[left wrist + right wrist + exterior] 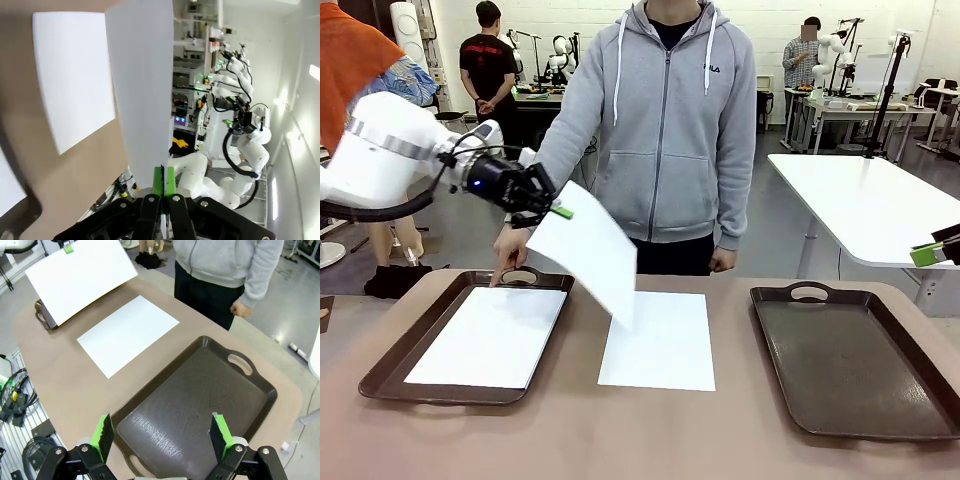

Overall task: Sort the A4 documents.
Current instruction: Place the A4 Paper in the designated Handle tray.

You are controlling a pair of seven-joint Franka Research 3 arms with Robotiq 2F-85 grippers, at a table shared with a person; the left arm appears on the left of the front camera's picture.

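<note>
At ten o'clock from the middle of the table (620,430), up above the left tray (382,368): left gripper (558,210), green pads pressed together on the top corner of the held sheet (588,250). Hangs tilted in the air, plain white, low corner pointing down toward five o'clock and ending near the far left corner of the middle sheet (660,340). From the left wrist, seen nearly edge-on, rising straight out from between the two pads.

Near the centre, a little toward twelve o'clock: middle sheet flat on the brown top, between the two trays, touching neither.

At nine o'clock: tray sheet (490,335), flat inside the left tray, covering most of its floor, dark rim showing all round. At the tray's far end, toward eleven o'clock: person's hand (510,250), one fingertip down by the far handle, just beside the held sheet.

At three o'clock: right tray (850,360), dark brown, scuffed floor showing, handles at the near and far ends.

Past three o'clock, off the table's edge and raised: right gripper (935,250), pads spread wide apart. From the right wrist, looks down over the near handle end of the right tray.
</note>
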